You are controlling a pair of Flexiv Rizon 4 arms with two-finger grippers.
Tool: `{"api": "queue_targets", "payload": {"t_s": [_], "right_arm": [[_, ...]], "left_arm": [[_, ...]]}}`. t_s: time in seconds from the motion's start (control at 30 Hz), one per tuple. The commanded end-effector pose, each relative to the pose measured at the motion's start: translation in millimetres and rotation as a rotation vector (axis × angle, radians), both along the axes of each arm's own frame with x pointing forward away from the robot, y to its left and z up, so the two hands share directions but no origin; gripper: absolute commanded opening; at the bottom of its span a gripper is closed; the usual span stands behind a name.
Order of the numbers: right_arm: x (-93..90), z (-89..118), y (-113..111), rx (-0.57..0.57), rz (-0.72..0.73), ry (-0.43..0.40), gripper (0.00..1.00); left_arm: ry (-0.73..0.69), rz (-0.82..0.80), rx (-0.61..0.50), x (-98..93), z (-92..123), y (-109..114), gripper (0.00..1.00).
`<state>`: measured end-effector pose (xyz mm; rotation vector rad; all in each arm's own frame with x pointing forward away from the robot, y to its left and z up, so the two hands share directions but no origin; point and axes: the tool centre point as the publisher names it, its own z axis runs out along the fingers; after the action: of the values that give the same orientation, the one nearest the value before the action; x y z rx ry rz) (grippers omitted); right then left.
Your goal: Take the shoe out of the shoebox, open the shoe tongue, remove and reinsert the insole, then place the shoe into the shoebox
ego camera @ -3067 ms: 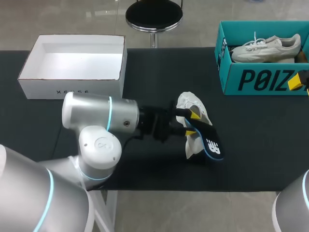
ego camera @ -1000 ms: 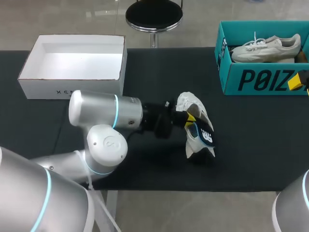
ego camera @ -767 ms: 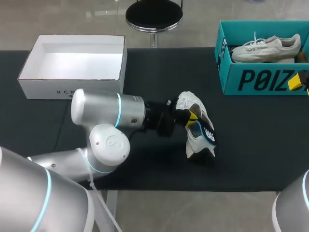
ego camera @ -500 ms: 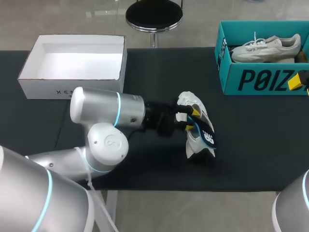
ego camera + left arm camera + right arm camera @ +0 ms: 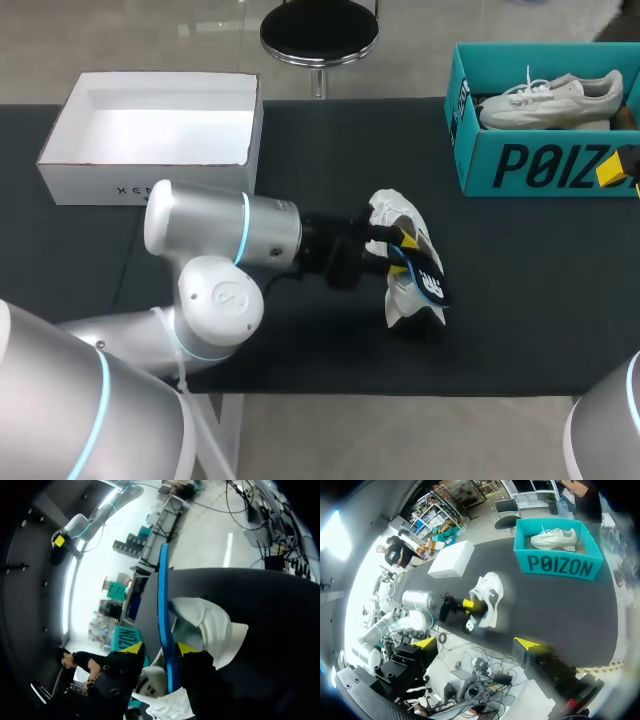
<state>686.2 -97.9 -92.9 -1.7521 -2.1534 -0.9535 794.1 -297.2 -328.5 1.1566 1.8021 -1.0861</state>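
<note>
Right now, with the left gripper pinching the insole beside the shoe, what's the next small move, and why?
Probably ease the insole toe-first into the white shoe. The left gripper is shut on it, and most of it appears to lie outside the shoe's opening.

Large black block capitals, a single word, printed across the long side wall of the teal cardboard shoebox [image 5: 545,165] at the upper right of the head view, with the last letters cut off by the frame edge. Small dark spaced lettering, too small to read, low on the front wall of the white cardboard box [image 5: 150,188] at upper left. White logo mark on the black-and-blue insole [image 5: 432,285], right of centre.
</note>
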Motion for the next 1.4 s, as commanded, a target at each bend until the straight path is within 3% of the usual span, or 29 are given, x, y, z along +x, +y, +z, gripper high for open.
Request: {"api": "queue_targets", "payload": {"t_s": [0.03,0.13,0.2,0.23,0.47,0.8,1.0,1.4], "right_arm": [[1.6,-0.5,0.2,-0.002,0.001,0.003,1.00],[1.6,-0.5,0.2,-0.002,0.001,0.003,1.00],[1.6,-0.5,0.2,-0.002,0.001,0.003,1.00],[1.6,-0.5,0.2,-0.002,0.001,0.003,1.00],[1.6,-0.5,0.2,-0.002,0.001,0.003,1.00],[1.6,-0.5,0.2,-0.002,0.001,0.003,1.00],[1.6,-0.5,0.2,-0.002,0.001,0.003,1.00],[1.6,-0.5,0.2,-0.002,0.001,0.003,1.00]], "left_arm": [[0.005,-0.006,0.008,-3.0,-1.9,2.2,0.28],[0.011,-0.010,0.012,-4.6,-4.5,2.8,0.24],[0.013,-0.014,0.014,-5.3,-6.1,3.1,0.01],[0.013,-0.016,0.014,-5.4,-6.9,3.1,0.00],[-0.012,-0.007,0.008,0.4,-7.8,1.4,0.00],[-0.050,-0.010,-0.024,3.0,11.9,-1.0,0.00],[-0.056,-0.019,-0.016,0.6,-0.7,-6.0,0.00],[-0.128,0.004,0.031,40.3,-20.8,1.6,0.00]]}}
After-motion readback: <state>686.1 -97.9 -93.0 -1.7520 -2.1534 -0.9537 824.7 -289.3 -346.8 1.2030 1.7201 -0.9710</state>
